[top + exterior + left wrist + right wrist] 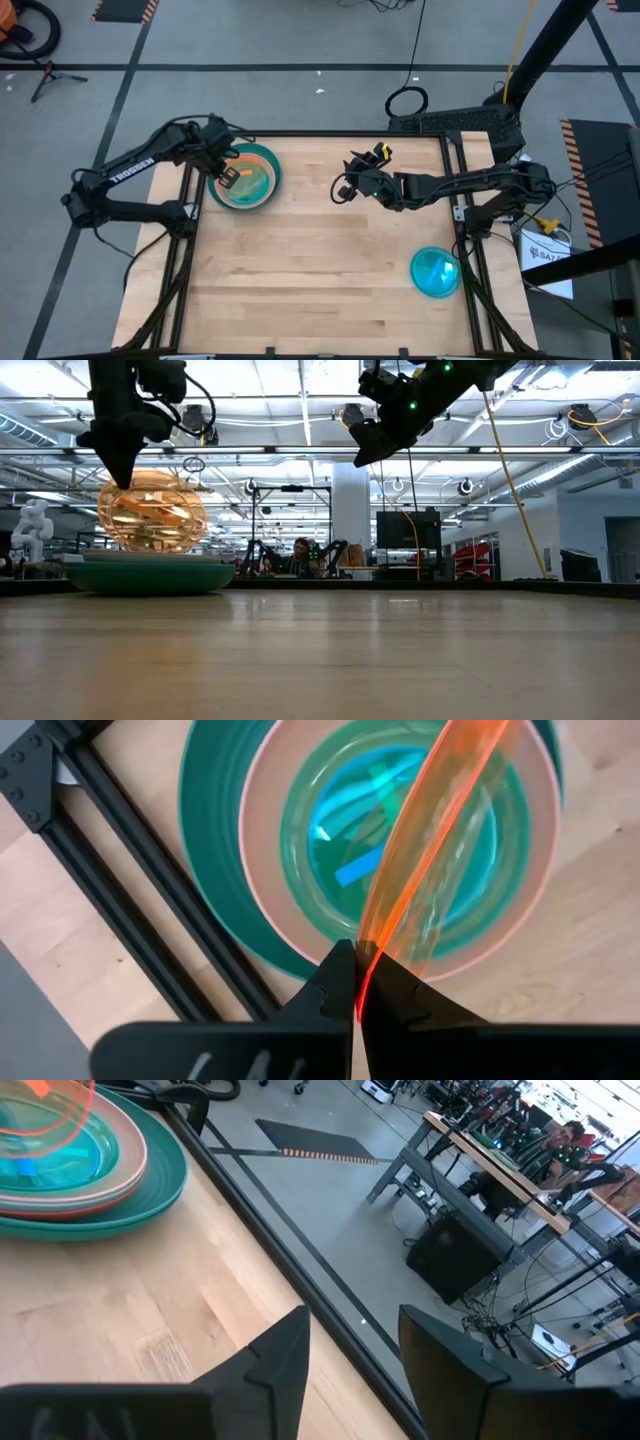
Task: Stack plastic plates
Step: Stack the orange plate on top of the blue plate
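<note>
A stack of plates [268, 163] sits near the table's far left corner: a teal one at the bottom [212, 840], a pink one [262, 830] and a greenish one above it, and a translucent blue one [350, 830] on top. My left gripper [357, 958] is shut on a translucent orange plate [152, 510], which hangs on edge over the stack. My right gripper [346, 186] hovers open above the table's far middle, holding nothing. Another translucent blue plate [436, 272] lies flat near the table's right edge. My left gripper pinches the orange plate's rim [364, 960] between its two fingers, coming from above and pointing down. The plate hangs on edge below the fingers [118, 472]. Whether its lower rim [150, 550] touches the stack [150, 575], I cannot tell.
Black frame rails [130, 870] run along the table's edge close to the stack. Bare wood [320, 280] spreads across the middle and near part of the table. Beyond the far edge are floor, desks and a seated person [300, 555].
</note>
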`<control>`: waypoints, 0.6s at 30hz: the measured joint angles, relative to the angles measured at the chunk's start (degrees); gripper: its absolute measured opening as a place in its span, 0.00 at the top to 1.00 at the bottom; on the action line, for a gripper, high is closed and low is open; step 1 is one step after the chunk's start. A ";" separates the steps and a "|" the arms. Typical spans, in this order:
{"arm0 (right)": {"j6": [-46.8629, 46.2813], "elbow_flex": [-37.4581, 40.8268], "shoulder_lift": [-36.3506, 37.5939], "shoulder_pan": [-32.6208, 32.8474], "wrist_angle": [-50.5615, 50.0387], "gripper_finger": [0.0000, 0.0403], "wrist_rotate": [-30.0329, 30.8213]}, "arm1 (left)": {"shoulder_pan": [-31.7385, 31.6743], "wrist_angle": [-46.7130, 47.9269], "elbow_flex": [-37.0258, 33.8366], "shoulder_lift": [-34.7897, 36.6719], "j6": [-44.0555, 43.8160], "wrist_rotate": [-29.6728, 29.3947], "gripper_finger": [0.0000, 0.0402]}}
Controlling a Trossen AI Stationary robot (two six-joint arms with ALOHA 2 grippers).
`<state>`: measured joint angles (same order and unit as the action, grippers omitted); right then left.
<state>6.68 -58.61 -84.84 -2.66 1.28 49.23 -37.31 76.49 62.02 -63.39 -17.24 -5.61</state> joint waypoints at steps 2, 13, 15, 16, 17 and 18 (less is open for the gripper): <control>0.00 0.00 0.00 0.00 0.00 0.64 0.00 | -0.49 -0.05 -0.02 -0.64 0.46 0.00 0.99; -0.02 0.00 0.00 0.00 -0.11 0.64 0.00 | -0.97 -0.30 -0.04 -2.59 2.12 -0.39 0.76; -0.02 0.00 0.00 0.00 -0.33 0.64 0.00 | -0.97 -0.68 -0.04 -2.61 2.12 -0.41 0.74; -0.02 0.00 0.00 0.00 -0.33 0.64 -0.02 | -0.97 -1.06 -0.04 -2.61 2.12 -0.42 0.74; -0.02 0.00 0.00 0.00 -0.36 0.64 -0.02 | -0.97 -1.44 -0.04 -2.61 2.13 -0.42 0.74; -0.03 0.00 0.00 0.00 -0.42 0.64 0.00 | -0.97 -1.83 -0.04 -2.61 2.24 -0.44 0.73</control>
<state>6.64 -58.61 -84.84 -2.66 0.86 49.23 -38.28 74.66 61.98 -66.00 -15.00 -6.04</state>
